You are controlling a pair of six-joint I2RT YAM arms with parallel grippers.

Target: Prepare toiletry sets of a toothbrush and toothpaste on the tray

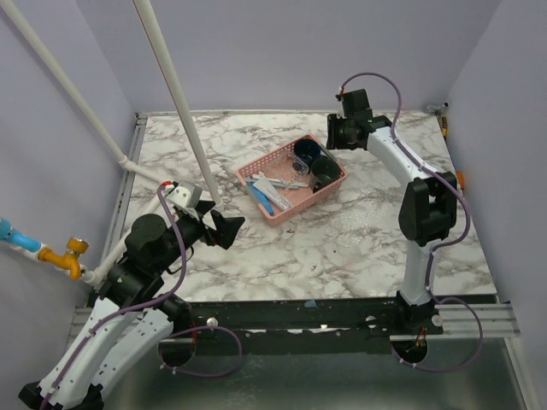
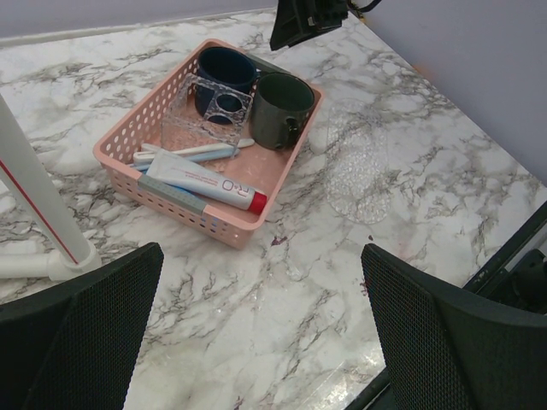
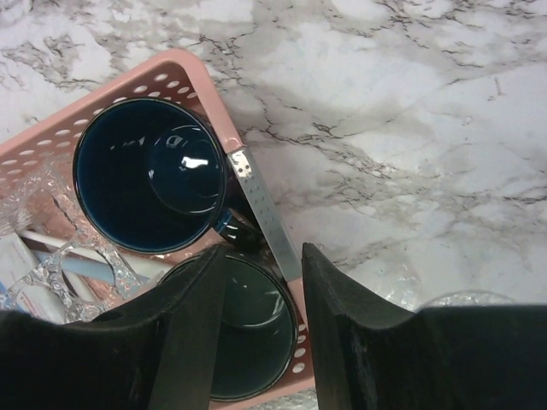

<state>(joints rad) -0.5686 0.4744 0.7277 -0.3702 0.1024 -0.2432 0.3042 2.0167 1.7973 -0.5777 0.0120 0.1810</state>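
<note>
A pink lattice basket (image 1: pixel 256 168) stands mid-table and holds a white toothpaste tube with a red cap (image 2: pixel 201 181), a white and blue toothbrush (image 2: pixel 192 154), a clear holder with round holes (image 2: pixel 209 111), a dark blue mug (image 3: pixel 149 175) and a dark green mug (image 2: pixel 280 107). The transparent tray (image 2: pixel 357 166) lies empty on the marble just right of the basket. My left gripper (image 1: pixel 224 226) is open and empty, high over the marble near the basket's front (image 2: pixel 261 252). My right gripper (image 1: pixel 340 137) is partly open and empty above the green mug's rim (image 3: pixel 261 256).
A slanted white pole (image 1: pixel 184 111) comes down left of the basket, and its foot shows in the left wrist view (image 2: pixel 38 213). A grey flat strip (image 3: pixel 256 209) lies along the basket's far rim beside the mugs. Walls enclose the marble table (image 1: pixel 385 248) on three sides.
</note>
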